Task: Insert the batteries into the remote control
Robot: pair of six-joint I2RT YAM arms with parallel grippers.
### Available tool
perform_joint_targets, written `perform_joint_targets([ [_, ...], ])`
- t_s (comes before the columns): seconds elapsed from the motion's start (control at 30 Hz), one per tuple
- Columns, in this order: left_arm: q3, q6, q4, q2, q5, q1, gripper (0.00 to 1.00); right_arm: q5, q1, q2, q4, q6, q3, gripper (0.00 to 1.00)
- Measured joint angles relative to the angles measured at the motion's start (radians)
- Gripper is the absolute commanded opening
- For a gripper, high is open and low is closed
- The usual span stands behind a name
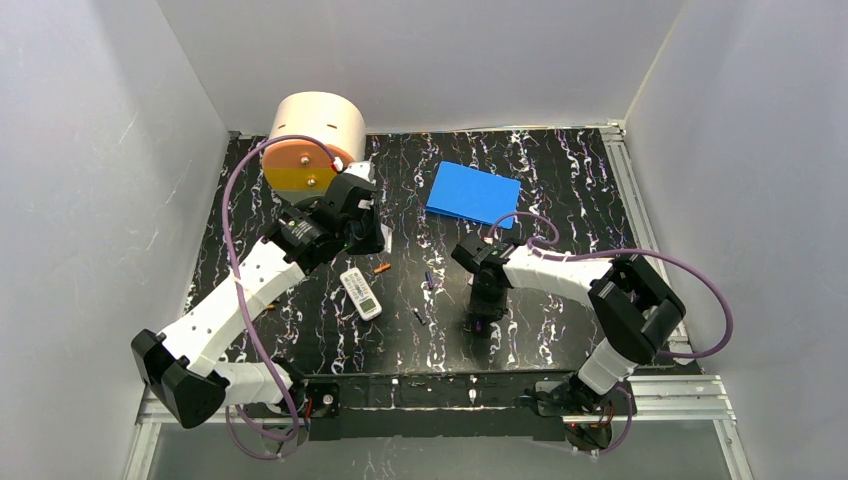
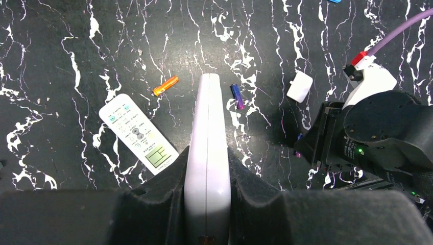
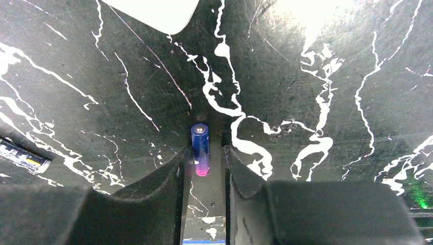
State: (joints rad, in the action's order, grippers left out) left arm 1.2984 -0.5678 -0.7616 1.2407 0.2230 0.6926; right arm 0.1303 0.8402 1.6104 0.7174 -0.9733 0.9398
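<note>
From above, we saw the left hand lifted over the surface, near a big round drum. A flat remote lay just below that hand, with an orange battery beside it. The right hand pointed down at the surface. A purple battery and a dark battery lay to its left. A blue pad lay well beyond it.

From the left wrist, we saw the left hand clamped on a white remote turned on its edge. The flat remote lay face up to the left of the hand. The orange battery lay ahead on the left and the purple battery ahead on the right. A small white cover lay farther right.

From the right wrist, we saw the right hand low over the surface. Its fingers were a little apart. A blue-purple battery sat between them, close against the left finger, with a thin gap on the right side, so it was not squeezed. The dark battery lay far to the left of the hand.
</note>
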Motion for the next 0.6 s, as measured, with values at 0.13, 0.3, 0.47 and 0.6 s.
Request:
perform_joint_targets([
  [0.13,-0.007,0.005,0.008,-0.011,-0.016,-0.004,0.00,0.016,0.001,0.010,-0.002,0.003,0.002,0.26],
  [0.3,-0.015,0.012,0.020,-0.012,-0.043,-0.011,0.00,0.025,0.001,0.012,-0.003,0.017,0.003,0.17],
  [0.47,-0.016,0.024,0.035,-0.012,-0.080,-0.023,0.00,0.039,0.002,0.007,-0.029,0.045,0.003,0.16],
  [0.6,-0.021,0.028,0.059,-0.012,-0.124,-0.038,0.00,0.094,0.005,-0.031,-0.071,0.066,0.003,0.16],
])
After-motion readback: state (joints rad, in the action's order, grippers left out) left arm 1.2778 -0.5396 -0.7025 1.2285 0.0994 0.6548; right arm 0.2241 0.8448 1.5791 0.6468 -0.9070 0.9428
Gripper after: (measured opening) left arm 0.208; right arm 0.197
